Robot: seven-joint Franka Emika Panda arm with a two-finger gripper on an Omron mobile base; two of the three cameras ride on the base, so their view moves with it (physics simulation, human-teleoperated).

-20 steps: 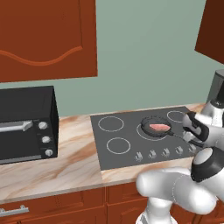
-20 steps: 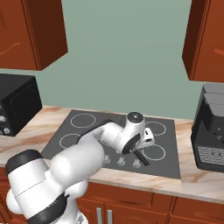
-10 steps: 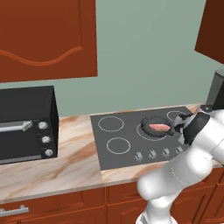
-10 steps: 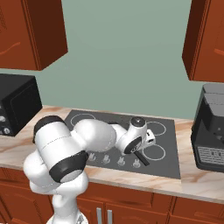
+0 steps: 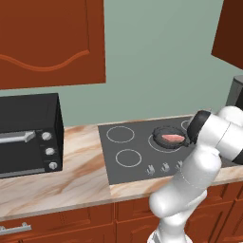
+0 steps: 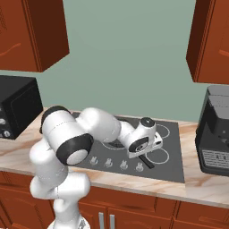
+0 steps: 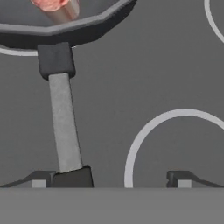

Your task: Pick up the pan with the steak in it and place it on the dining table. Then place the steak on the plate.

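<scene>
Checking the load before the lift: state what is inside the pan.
The steak lies inside the pan on the stovetop. The arm covers the pan's right side, so the rest of its base cannot be seen.

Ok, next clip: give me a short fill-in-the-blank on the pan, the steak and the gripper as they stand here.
1. The pan sits on the black ____, not yet on the dining table.
2. The pinkish steak lies inside the ____.
3. In the hand view, the gripper has its jaws ____, holding nothing.
4. In that same view, the pan's straight ____ runs down toward one fingertip.

Missing words: cooktop; pan; open; handle
</scene>
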